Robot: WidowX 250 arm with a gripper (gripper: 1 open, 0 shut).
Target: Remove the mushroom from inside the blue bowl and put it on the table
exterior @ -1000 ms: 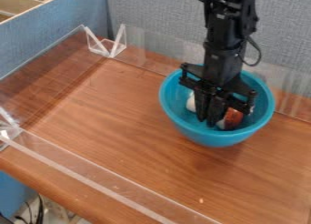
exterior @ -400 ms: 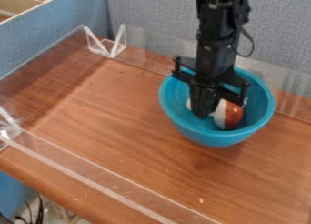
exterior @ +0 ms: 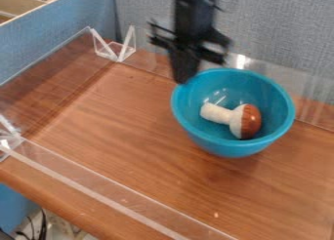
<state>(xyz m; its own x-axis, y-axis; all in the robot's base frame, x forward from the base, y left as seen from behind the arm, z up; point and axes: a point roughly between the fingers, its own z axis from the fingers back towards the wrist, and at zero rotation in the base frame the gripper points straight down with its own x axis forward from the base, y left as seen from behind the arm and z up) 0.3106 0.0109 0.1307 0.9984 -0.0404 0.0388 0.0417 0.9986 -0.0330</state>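
Though the gripper (exterior: pixel 187 73) looks pressed shut and empty (view blurry), the mushroom (exterior: pixel 235 116) lies in the bowl (exterior: pixel 196 112), ungrasped.

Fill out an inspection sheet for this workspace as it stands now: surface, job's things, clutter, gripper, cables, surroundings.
Surface: reddish-brown wood-grain table, polished, edged by low clear acrylic walls.
Job's things: round glossy turquoise-blue bowl sits on the table at right; small toy mushroom with reddish-brown cap and cream stem lies on its side inside the bowl, not yet taken out.
Clutter: nothing seen.
Gripper: black gripper hangs beside the bowl's upper left rim, pointing down, shut, holding nothing.
Cables: dark cables below the table edge at bottom left.
Surroundings: grey-blue partition behind the table; light wooden box at top left.
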